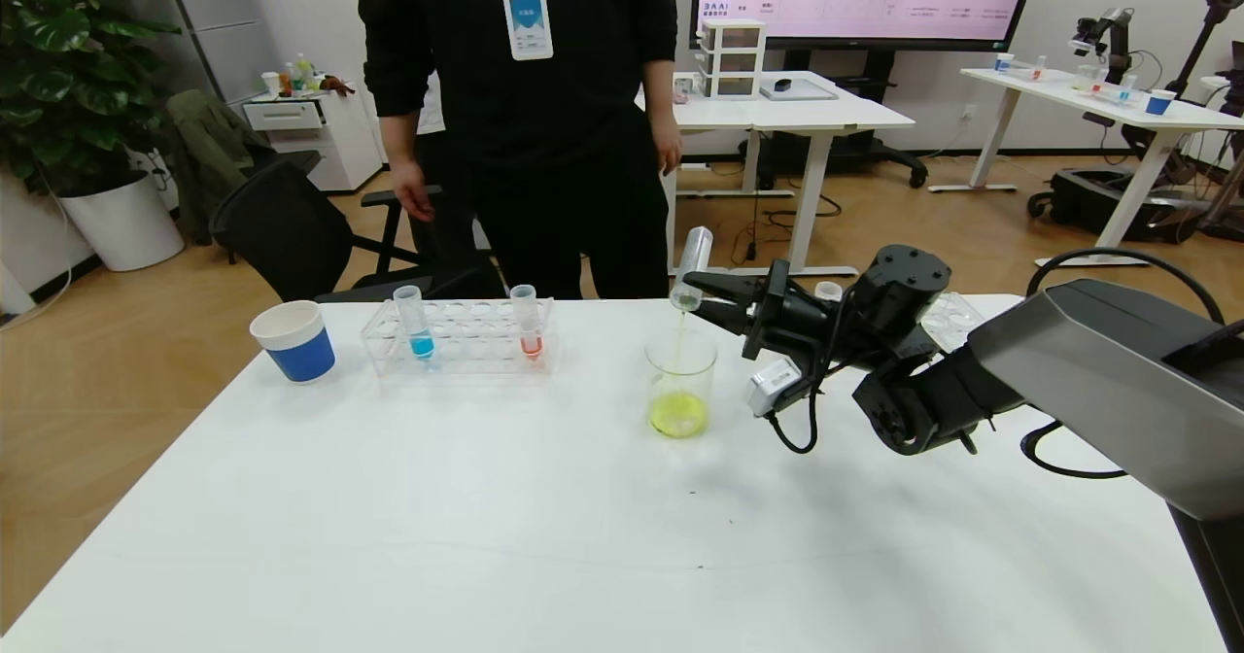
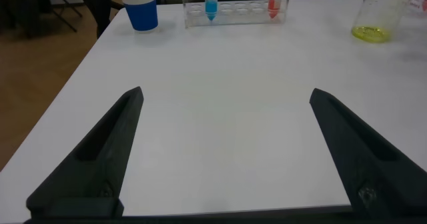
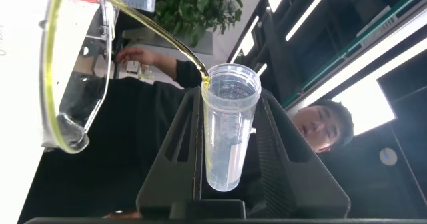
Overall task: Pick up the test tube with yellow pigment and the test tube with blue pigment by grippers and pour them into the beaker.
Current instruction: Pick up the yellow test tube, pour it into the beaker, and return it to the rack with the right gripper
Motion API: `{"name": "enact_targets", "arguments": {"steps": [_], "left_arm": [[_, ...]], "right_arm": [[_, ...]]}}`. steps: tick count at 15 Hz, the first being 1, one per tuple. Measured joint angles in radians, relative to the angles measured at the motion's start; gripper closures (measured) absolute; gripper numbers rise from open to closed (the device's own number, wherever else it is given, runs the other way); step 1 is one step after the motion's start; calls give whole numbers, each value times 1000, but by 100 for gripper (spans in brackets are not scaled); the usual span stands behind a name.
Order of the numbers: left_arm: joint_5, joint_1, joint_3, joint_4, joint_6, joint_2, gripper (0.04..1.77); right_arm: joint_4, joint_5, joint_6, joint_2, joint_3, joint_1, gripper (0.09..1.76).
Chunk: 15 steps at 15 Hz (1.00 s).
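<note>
Right wrist view: yellow-pigment test tube (image 3: 230,127) clamped between right gripper (image 3: 230,144) jaws, tipped mouth-down over beaker (image 3: 70,71) rim.

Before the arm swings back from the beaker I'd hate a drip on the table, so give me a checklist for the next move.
1. Right gripper clamped on the test tube with yellow pigment: ok.
2. Tube mouth over the beaker: ok.
3. Stream finished: not ok, yellow liquid falling.
4. Tube fully drained: cannot tell.
5. Test tube with blue pigment upright in the rack: ok.
6. Left gripper open, low over the table: ok.
</note>
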Motion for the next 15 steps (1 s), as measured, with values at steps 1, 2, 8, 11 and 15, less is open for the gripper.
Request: {"name": "enact_targets", "arguments": {"steps": [1,2,8,11,15], "left_arm": [[0,0,0,0,0,0,7],[0,0,0,0,0,0,7],[0,0,0,0,0,0,7],[0,0,0,0,0,0,7],[0,0,0,0,0,0,7]], "right_arm": [[-1,0,-8,0,6,1,134],[-1,0,-14,0,10,1,134],[2,-13,19,-12,13,-5,134],[-11,-22,211,-46,15,7,134],[-106,-198,575,-121,54,16,134]]}}
